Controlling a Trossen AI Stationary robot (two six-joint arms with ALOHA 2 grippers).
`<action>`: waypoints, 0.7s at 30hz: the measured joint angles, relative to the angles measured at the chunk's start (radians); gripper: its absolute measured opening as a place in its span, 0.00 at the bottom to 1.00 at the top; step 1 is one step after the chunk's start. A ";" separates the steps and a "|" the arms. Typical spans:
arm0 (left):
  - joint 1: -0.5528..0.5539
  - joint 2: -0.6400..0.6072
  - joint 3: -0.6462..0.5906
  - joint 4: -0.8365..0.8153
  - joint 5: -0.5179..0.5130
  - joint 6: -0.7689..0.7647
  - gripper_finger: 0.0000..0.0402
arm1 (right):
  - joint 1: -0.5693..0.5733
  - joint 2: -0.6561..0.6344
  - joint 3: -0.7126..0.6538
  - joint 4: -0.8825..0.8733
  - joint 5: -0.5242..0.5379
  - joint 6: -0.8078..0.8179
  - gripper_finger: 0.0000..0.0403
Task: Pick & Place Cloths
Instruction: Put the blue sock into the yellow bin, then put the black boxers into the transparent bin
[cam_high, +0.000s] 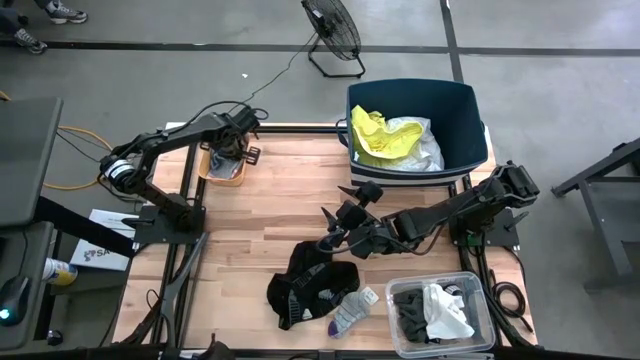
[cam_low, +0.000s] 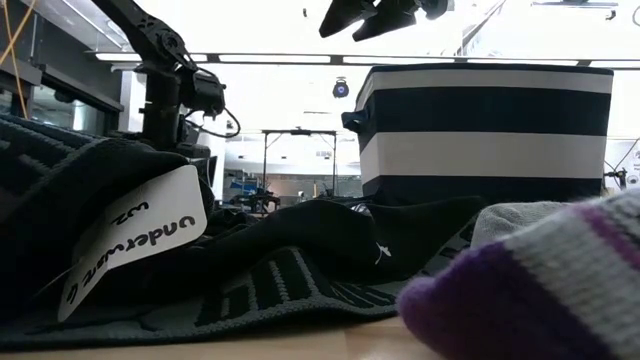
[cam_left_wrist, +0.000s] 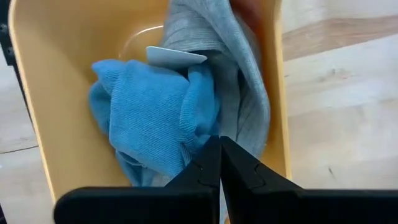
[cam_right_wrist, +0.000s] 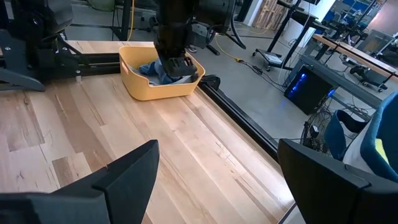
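Observation:
My left gripper (cam_left_wrist: 219, 146) is down inside the small orange tray (cam_high: 224, 170) at the table's far left, shut on a blue cloth (cam_left_wrist: 146, 118) that lies bunched beside a grey cloth (cam_left_wrist: 239, 93). My right gripper (cam_high: 335, 222) hangs open over the middle of the table, above the far edge of a black garment (cam_high: 308, 283), touching nothing. It looks toward the tray (cam_right_wrist: 134, 78). A grey sock with a purple end (cam_high: 352, 312) lies against the black garment. Neon yellow and white cloths (cam_high: 385, 138) lie in the navy tub (cam_high: 470, 120). My left gripper comes from above, pointing down into the tray. Its shut fingertips (cam_left_wrist: 211, 155) meet the blue cloth at a bunched fold (cam_left_wrist: 199, 134) next to the grey cloth. The fingers hide how much cloth lies between them. The cloth rests in the tray.
A clear bin (cam_high: 478, 340) at the near right corner holds black and white cloths. The striped navy tub (cam_low: 485, 125) stands at the far right. A fan (cam_high: 333, 35) stands on the floor beyond the table. Bare wood (cam_high: 270, 215) lies between the tray and the black garment.

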 joint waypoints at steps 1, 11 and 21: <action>0.000 0.000 0.003 0.000 0.003 0.006 0.00 | 0.000 0.000 0.000 0.000 0.000 0.000 0.80; 0.000 -0.047 0.055 -0.038 0.038 0.080 0.05 | 0.000 0.000 0.000 0.000 0.000 0.000 0.80; -0.111 -0.155 0.069 -0.072 0.378 0.182 0.36 | 0.000 0.000 0.000 0.000 0.000 0.000 0.80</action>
